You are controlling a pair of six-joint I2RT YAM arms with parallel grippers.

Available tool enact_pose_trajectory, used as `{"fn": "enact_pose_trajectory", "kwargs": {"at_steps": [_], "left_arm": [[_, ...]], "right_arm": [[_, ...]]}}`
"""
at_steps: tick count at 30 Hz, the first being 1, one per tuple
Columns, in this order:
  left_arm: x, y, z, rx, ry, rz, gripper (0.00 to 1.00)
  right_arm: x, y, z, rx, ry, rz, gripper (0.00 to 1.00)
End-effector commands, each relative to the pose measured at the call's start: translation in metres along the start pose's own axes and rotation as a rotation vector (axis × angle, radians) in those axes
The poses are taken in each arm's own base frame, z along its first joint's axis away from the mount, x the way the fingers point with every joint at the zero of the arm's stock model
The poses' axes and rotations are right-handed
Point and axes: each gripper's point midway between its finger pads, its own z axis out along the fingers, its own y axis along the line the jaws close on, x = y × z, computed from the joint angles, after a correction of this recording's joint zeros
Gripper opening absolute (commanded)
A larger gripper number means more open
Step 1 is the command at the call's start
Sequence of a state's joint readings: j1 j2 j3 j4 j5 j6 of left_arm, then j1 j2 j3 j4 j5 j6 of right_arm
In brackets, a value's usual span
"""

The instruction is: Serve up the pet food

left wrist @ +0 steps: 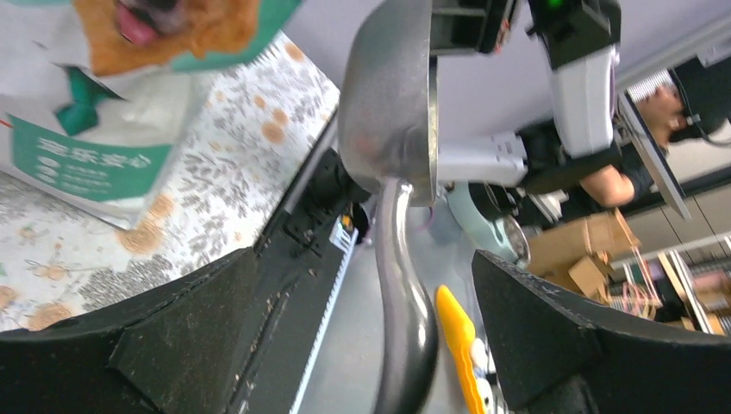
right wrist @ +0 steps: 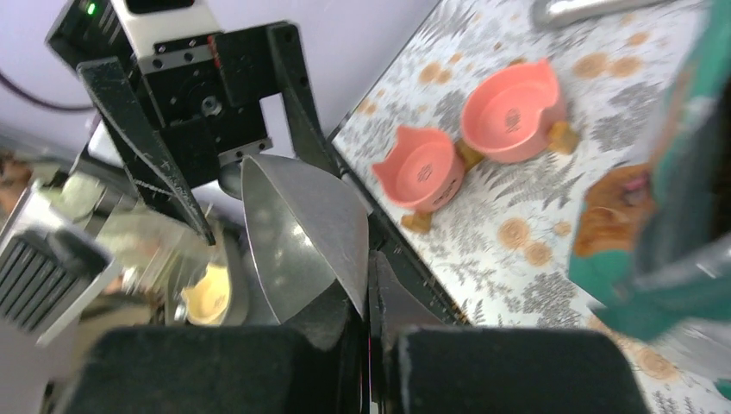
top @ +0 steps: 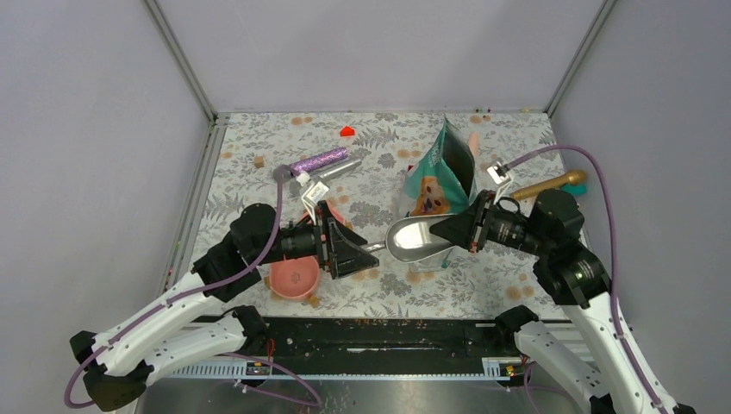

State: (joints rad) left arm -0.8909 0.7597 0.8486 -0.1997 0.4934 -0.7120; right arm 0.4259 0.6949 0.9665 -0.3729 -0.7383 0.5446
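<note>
Teal-green and silver, the pet food pouch [top: 441, 175] stands upright on the surface [top: 483, 285] just beyond the right fingers [top: 450, 228], its printed dog facing the arms; the pellets themselves cannot be made out, since the pouch's inside is out of sight. Between the two sets of fingers lies a metal scoop [top: 412, 238]. The right fingers are pressed fully together on the scoop's rim, pinching its thin edge at the side nearest the pouch; in the right wrist view the scoop's inner face shows bare, shiny metal. The left fingers [top: 353, 257] are spread as wide as they go; the scoop's handle [left wrist: 401, 293] runs down the gap between them, and in the left wrist view it touches neither finger, so they grip nothing. Behind the left fingers, close under that wrist, sit two pink bowls [right wrist: 513, 108] side by side on small wooden feet; only one of them shows fully from above, at the near edge of the floral-patterned surface. Farther out past the left fingers, a purple glitter tube [top: 317, 161] lies just beside a silver tube [top: 334, 169]; a red block [top: 346, 131] rests near the back edge, well apart from both sets of fingers. Outboard of the right wrist lies a gold-handled tool [top: 552, 183] with a teal end.
</note>
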Motion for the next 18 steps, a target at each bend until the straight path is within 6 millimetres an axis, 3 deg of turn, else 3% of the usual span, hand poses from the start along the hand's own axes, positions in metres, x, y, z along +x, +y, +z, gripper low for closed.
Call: {"fn": "enact_pose_trajectory", "kwargs": {"at_steps": [1,5,8,12,18], "left_arm": [[-0.058,-0.016,-0.009,0.004,-0.282,0.048,0.99],[-0.076,-0.033,-0.015,0.113,-0.417,0.040,0.99],[-0.079,-0.047,-0.011,0.212,-0.424,0.035,0.99],[-0.077,-0.048,0.000,0.226,-0.379,0.010,0.99],[-0.074,-0.051,-0.001,0.254,-0.375,0.008,0.96]], "right_arm": [[-0.035,-0.005,-0.017,0.129,-0.237,0.010,0.00],[-0.041,-0.006,-0.020,0.138,-0.294,0.033,0.00],[-0.045,-0.005,-0.017,0.123,-0.306,0.072,0.00],[-0.050,0.000,-0.019,0.104,-0.339,0.054,0.00],[-0.049,-0.002,-0.018,0.106,-0.335,0.057,0.00]]}}
